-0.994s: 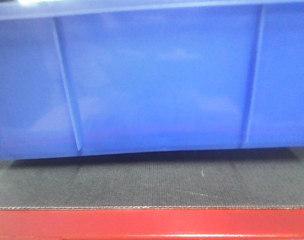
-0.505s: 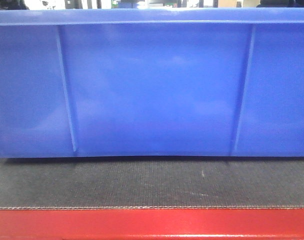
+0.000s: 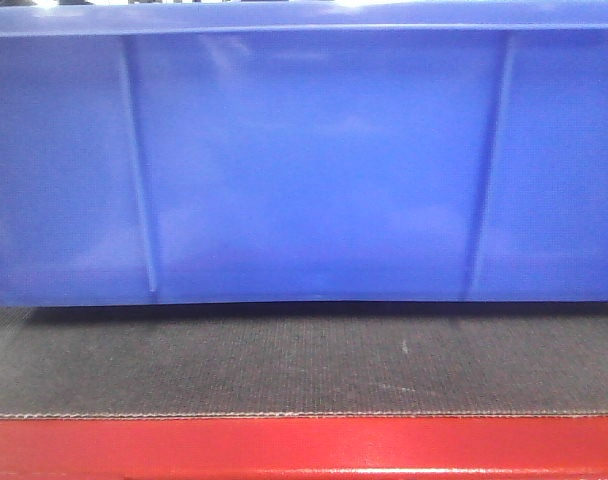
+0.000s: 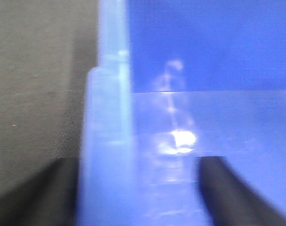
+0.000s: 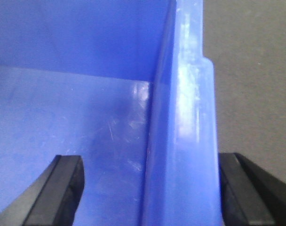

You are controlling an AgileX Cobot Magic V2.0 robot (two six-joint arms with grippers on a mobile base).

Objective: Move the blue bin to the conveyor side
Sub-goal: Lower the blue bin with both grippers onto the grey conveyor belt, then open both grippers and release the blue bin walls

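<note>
Dark woven belt fills the lower part of the front view: the conveyor (image 3: pixel 304 365) runs across the picture, edged along its near side by a bright red metal frame (image 3: pixel 304 445). Just above the belt, behind that red frame, the blue bin (image 3: pixel 304 170) is held, so close that its long side wall spans the whole width. Two thin raised ribs run down this wall, and a thick flat rim caps it at the top edge. A narrow band of shadow lies under the bin's bottom edge, which bows slightly upward at its middle; the base does not rest on the belt. A bare strip of belt separates the bin from the red frame. Almost none of the room shows above the rim.

Only the wrist views show the arms. In the left wrist view, which is blurred, the left gripper (image 4: pixel 138 188) straddles an end wall of the bin (image 4: pixel 105 141): one dark finger (image 4: pixel 35 197) sits outside over the grey belt (image 4: pixel 35 80), the other inside over the glossy floor. Its jaws stand wide, with a gap to the wall only on the inner side.

In the right wrist view the right gripper (image 5: pixel 152 193) straddles the bin's wall (image 5: pixel 190 141) in the same way, one finger (image 5: pixel 58 188) inside, the other beside the rim's outer face. Its jaws are also spread wide, and contact with the wall cannot be made out.
</note>
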